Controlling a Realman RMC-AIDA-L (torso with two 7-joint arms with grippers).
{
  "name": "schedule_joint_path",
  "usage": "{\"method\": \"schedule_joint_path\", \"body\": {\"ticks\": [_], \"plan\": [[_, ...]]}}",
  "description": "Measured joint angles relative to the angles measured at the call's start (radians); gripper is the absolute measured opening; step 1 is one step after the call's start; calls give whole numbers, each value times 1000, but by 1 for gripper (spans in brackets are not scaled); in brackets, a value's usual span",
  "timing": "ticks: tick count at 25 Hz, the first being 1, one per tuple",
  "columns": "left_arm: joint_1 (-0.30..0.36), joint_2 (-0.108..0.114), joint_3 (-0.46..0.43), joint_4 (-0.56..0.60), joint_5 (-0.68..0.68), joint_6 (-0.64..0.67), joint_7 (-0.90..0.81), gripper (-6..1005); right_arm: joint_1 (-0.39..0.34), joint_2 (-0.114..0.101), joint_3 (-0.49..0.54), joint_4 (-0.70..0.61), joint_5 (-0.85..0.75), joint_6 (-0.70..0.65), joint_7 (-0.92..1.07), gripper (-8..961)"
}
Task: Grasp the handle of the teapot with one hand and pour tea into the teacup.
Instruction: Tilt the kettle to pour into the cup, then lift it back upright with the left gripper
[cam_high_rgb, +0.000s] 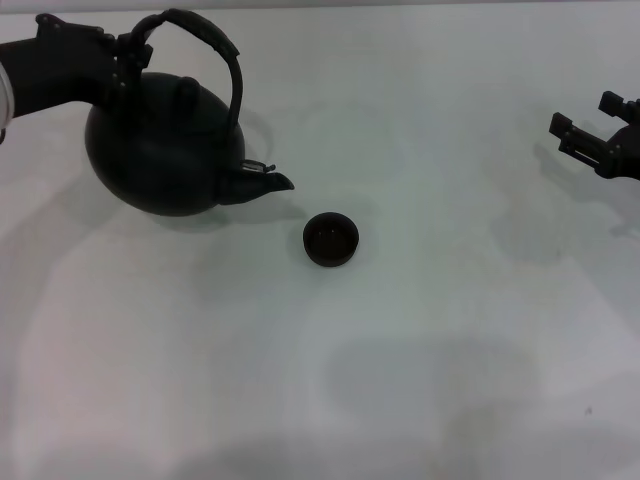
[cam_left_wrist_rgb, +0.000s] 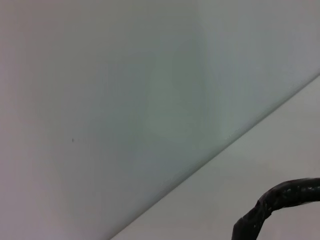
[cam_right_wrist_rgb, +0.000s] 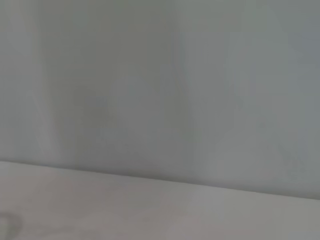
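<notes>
The large, round, matte black teapot (cam_high_rgb: 165, 150) sits tipped, its short stubby spout (cam_high_rgb: 265, 181) angled down and pointing toward the small, round, dark brown-black handleless teacup (cam_high_rgb: 331, 239). The spout tip ends just short of the teacup's rim, up and to the left of it, with a narrow strip of bare surface showing between them in the head view. The teacup stands upright on the pale white surface (cam_high_rgb: 420, 380), its dark interior facing up.

The arched dark hoop handle (cam_high_rgb: 205, 45) with its thicker wrapped middle rises over the teapot's body, on the side away from the teacup. The left hand (cam_high_rgb: 128, 55) comes in from beyond the teapot and is clenched on the handle at its far end, where the hoop meets the wrapped section. In the left wrist view only a short curved piece of the handle (cam_left_wrist_rgb: 280, 200) shows against the surface.

The right hand (cam_high_rgb: 585, 135) hangs well apart from the teacup, out at the right edge, fingers spread and grasping nothing.

Nothing lies between spout and teacup. Soft grey shadows fall on the surface around the teacup and under the teapot. The right wrist view shows only plain pale surface and wall.
</notes>
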Motion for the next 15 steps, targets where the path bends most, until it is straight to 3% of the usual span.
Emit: {"method": "schedule_joint_path", "body": {"ticks": [15], "plan": [[-86,0,58,6,227,13,-146,108,3,2,2,14,0,-4,-23,847]]}}
